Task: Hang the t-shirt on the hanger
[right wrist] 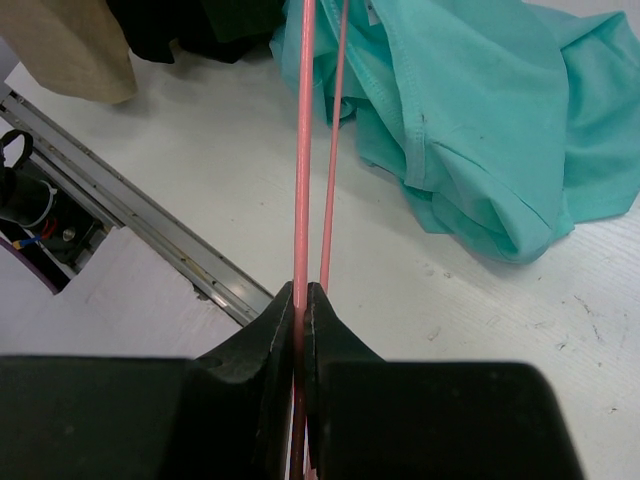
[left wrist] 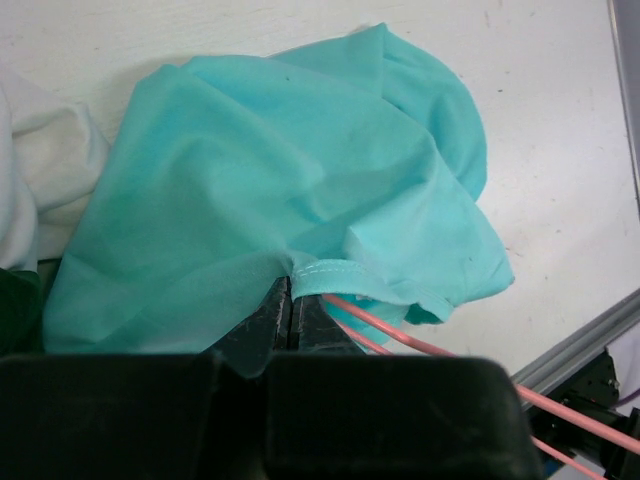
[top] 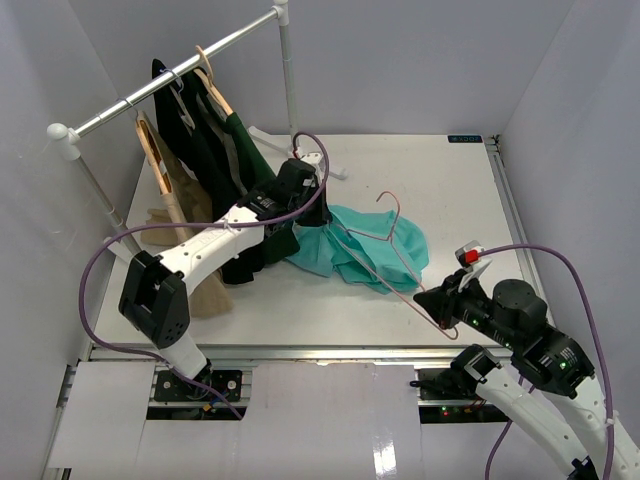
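Left pincer [left wrist: 291,302] pinches one t-shirt [left wrist: 300,170], right pincer [right wrist: 301,300] clamps one hanger [right wrist: 303,150].

Left arm [top: 205,250], right arm [top: 520,325]: white link shells, black joint housings. Lilac cable [top: 105,250] looped along each. Red-and-white tab [top: 470,254] at right wrist, 12 o'clock side. Claw fingers [right wrist: 270,335] black, wedge-shaped.

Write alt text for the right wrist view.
The right gripper is shut on the thin pink wire hanger, whose two wires run up the frame. The crumpled teal fabric t-shirt lies upper right on the white table; a tan garment shows top left.
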`<action>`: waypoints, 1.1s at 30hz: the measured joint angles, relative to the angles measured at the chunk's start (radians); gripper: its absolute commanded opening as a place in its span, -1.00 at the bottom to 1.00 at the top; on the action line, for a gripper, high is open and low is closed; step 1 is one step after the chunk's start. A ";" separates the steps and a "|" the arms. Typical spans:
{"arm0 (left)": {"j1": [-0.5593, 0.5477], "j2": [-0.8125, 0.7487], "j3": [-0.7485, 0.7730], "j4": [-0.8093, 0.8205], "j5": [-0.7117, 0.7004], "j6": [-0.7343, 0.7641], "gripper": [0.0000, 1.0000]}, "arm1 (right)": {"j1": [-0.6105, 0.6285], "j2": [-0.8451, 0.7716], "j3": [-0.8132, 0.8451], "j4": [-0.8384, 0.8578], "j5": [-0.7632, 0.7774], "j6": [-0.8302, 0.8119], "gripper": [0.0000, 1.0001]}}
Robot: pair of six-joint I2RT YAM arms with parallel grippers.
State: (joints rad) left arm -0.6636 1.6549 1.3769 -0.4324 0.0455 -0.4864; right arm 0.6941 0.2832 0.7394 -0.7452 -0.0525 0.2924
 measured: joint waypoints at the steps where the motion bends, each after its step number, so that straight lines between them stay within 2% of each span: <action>1: 0.000 -0.009 0.000 -0.001 0.008 0.001 -1.00 | 0.000 0.000 -0.003 0.006 -0.002 0.000 -0.85; 5: 0.000 -0.034 0.000 -0.001 0.078 0.017 -1.00 | 0.000 0.007 -0.019 0.054 -0.031 -0.001 -0.84; 15: 0.000 -0.104 0.011 0.015 0.367 0.044 -1.00 | 0.000 0.063 -0.101 0.231 -0.064 -0.008 -0.84; 26: -0.056 -0.180 0.072 0.104 0.626 0.003 -0.97 | 0.000 0.075 -0.288 0.599 -0.065 0.033 -0.84; 28: -0.061 -0.180 0.071 0.101 0.644 0.000 -0.71 | 0.000 0.086 -0.316 0.659 -0.074 0.048 -0.84; 31: -0.061 -0.191 0.070 0.078 0.646 0.006 -0.05 | 0.000 0.102 -0.353 0.776 -0.106 0.065 -0.84; 32: -0.061 -0.200 0.070 0.065 0.644 0.013 0.12 | 0.000 0.099 -0.371 0.822 -0.117 0.069 -0.84; 33: -0.060 -0.210 0.070 0.049 0.641 0.023 0.21 | 0.000 0.092 -0.392 0.874 -0.127 0.072 -0.84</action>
State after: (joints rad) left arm -0.7235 1.4446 1.4471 -0.3829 0.6865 -0.4638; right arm 0.6937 0.3757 0.3469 0.1290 -0.1797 0.3644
